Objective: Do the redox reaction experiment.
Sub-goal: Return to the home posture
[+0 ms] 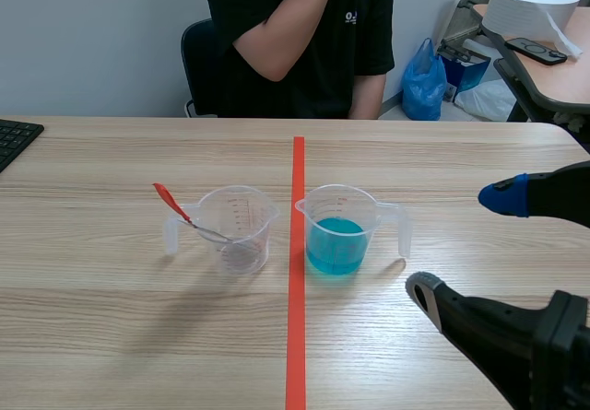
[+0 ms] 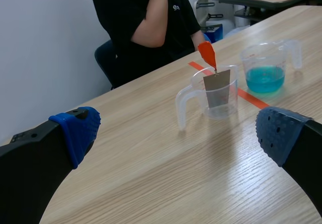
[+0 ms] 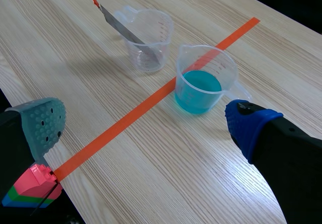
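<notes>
Two clear measuring cups stand either side of the tape line. The left cup (image 1: 238,230) (image 2: 219,93) (image 3: 148,40) holds a grey metal strip (image 1: 210,234) (image 2: 217,87) (image 3: 121,27) with an orange-red handle (image 1: 171,201) leaning out over its rim. The right cup (image 1: 336,233) (image 2: 266,68) (image 3: 204,78) holds blue liquid. My right gripper (image 1: 464,244) (image 3: 146,126) is open to the right of the blue cup, near its handle, holding nothing. My left gripper (image 2: 176,138) is open and well short of the strip cup; it does not show in the scene view.
A person in a black shirt (image 1: 295,32) sits across the table. An orange-red tape line (image 1: 297,290) runs down the middle. A keyboard corner (image 1: 14,138) lies far left. A pink, green and blue block (image 3: 32,189) shows by my right gripper's finger.
</notes>
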`<control>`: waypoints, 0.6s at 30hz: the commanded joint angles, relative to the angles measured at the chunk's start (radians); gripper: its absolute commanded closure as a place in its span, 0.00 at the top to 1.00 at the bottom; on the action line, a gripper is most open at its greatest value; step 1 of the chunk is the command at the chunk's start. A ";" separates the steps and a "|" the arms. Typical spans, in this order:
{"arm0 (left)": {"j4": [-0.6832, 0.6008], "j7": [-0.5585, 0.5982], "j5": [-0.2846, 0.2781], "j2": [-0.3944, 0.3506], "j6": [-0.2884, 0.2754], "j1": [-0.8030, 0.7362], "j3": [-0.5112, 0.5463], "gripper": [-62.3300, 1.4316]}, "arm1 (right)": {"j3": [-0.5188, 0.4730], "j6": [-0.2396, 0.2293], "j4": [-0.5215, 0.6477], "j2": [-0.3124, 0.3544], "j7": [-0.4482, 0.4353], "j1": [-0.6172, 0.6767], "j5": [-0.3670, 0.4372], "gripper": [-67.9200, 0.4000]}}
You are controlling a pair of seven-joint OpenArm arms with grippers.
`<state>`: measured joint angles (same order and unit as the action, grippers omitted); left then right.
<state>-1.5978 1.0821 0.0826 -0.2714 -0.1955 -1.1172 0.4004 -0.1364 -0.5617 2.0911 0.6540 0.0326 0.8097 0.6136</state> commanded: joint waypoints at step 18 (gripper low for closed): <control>-0.015 -0.032 -0.012 0.005 -0.002 -0.013 0.002 1.00 | -0.010 0.001 0.013 0.000 -0.013 -0.009 0.008 1.00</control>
<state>-1.5978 1.0355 0.0849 -0.2714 -0.1951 -1.1168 0.4004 -0.1364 -0.5617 2.0911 0.6540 0.0326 0.8097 0.6136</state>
